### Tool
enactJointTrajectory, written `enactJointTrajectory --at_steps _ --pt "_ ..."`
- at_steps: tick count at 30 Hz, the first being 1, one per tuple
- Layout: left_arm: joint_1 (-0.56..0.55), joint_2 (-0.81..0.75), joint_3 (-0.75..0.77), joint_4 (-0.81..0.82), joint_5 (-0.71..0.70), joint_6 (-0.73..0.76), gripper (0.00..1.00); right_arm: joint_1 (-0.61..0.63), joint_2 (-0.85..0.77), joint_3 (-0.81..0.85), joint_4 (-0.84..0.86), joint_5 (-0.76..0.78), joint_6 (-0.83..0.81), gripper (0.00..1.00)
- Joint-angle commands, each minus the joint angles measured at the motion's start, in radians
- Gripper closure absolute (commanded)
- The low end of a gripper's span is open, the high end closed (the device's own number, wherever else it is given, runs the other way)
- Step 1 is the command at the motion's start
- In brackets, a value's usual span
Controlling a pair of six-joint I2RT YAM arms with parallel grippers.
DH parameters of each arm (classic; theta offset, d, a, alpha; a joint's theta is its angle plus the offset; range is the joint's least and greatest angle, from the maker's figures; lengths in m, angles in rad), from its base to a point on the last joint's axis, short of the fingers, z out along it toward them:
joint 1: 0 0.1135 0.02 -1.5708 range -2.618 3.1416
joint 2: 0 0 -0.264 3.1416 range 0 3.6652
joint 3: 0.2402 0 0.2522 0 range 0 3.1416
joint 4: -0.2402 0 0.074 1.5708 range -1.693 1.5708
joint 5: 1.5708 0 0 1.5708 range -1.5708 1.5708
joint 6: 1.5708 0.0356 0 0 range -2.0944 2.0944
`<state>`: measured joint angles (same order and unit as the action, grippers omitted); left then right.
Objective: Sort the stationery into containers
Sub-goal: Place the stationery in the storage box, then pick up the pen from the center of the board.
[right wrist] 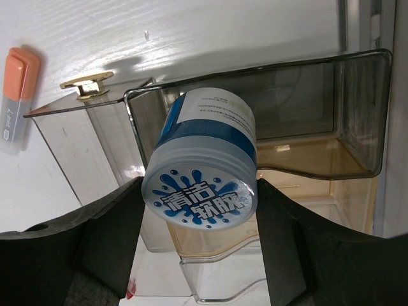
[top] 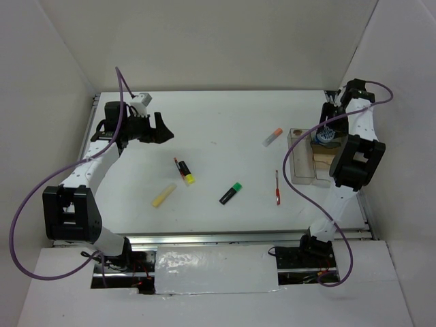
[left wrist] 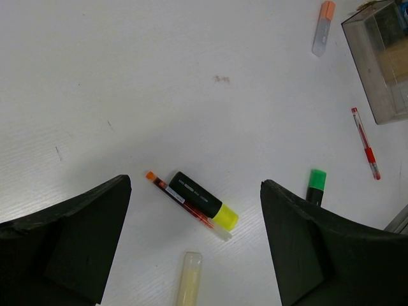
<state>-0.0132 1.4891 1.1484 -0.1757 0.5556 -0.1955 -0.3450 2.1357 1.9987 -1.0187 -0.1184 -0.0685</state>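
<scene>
Okay, left gripper (top: pixel 165 129): I'm seeing its jaws spread wide and gripping nothing, hovering over the left of the white table (top: pixel 225 112).
Pale yellow stick (top: pixel 163 195): lying flat on the table, nearer the arm bases than the gripper, touching nothing.
Yellow-capped highlighter (top: pixel 185 172): lying flat just right of the stick; in the left wrist view I'm catching an orange-tipped thin pen (left wrist: pixel 178 199) lying right against its side.
Green-capped highlighter (top: pixel 231 193): lying alone near the table's middle, well apart from the yellow one.
Orange-capped marker (top: pixel 272 137): lying flat just left of the organiser, not touching it.
Thin red pen (top: pixel 277 187): lying on the table near the organiser's left wall.
Organiser (top: pixel 298 160): smoky clear compartments sitting on the right, joined to a tan box section (top: pixel 324 161).
Blue-topped tub (right wrist: pixel 201 172): I'm seeing it tilted, base pointing into a smoky compartment; can't tell if it's touching the floor.
Right gripper (right wrist: pixel 199 185): jaws pinching the tub's lid on both sides.
</scene>
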Motion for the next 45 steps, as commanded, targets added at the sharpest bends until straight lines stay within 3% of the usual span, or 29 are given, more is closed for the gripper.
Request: enactJointTrajectory --at_steps 1,7,11,21,22,24,27,32,35,36,39,43,45 --pt "0.005 0.011 0.027 0.048 0.021 -0.024 0.05 -0.002 -0.059 -0.002 -0.003 -0.012 -0.004 0.82" --pt "0.005 0.008 0.014 0.047 0.020 -0.021 0.05 0.001 -0.042 0.020 -0.014 -0.020 -0.002 0.80" --pt "0.005 0.008 0.011 0.048 0.021 -0.021 0.04 0.008 -0.019 0.032 -0.018 -0.010 -0.004 0.52" --pt "0.005 0.010 0.011 0.047 0.013 -0.016 0.05 0.017 0.007 0.046 -0.009 0.017 0.003 0.17" --pt "0.005 0.011 0.013 0.044 0.015 -0.018 0.05 0.015 0.010 0.048 -0.009 0.017 0.003 0.08" --pt "0.005 0.014 0.016 0.041 0.017 -0.018 0.04 0.017 0.010 0.049 -0.009 0.020 0.004 0.00" --pt "0.005 0.011 0.014 0.041 0.014 -0.018 0.04 0.018 0.004 0.057 -0.015 0.023 -0.001 0.00" --pt "0.002 -0.021 -0.010 0.045 -0.011 -0.004 0.07 0.049 -0.107 0.032 -0.008 -0.023 -0.060 0.09" --pt "0.001 -0.049 -0.038 0.021 -0.045 0.022 0.09 0.124 -0.343 -0.171 0.061 -0.053 -0.114 0.21" --pt "0.002 -0.061 -0.042 0.012 -0.054 0.030 0.10 0.183 -0.391 -0.217 0.071 -0.049 -0.126 0.28" --pt "0.009 -0.082 -0.055 -0.025 -0.086 0.039 0.11 0.280 -0.543 -0.403 0.107 -0.046 -0.145 0.37" --pt "0.036 -0.105 -0.065 -0.041 -0.094 0.030 0.11 0.447 -0.696 -0.619 0.190 -0.092 -0.079 0.42" --pt "0.042 -0.116 -0.073 -0.044 -0.103 0.019 0.11 0.504 -0.700 -0.687 0.189 -0.075 -0.039 0.42"
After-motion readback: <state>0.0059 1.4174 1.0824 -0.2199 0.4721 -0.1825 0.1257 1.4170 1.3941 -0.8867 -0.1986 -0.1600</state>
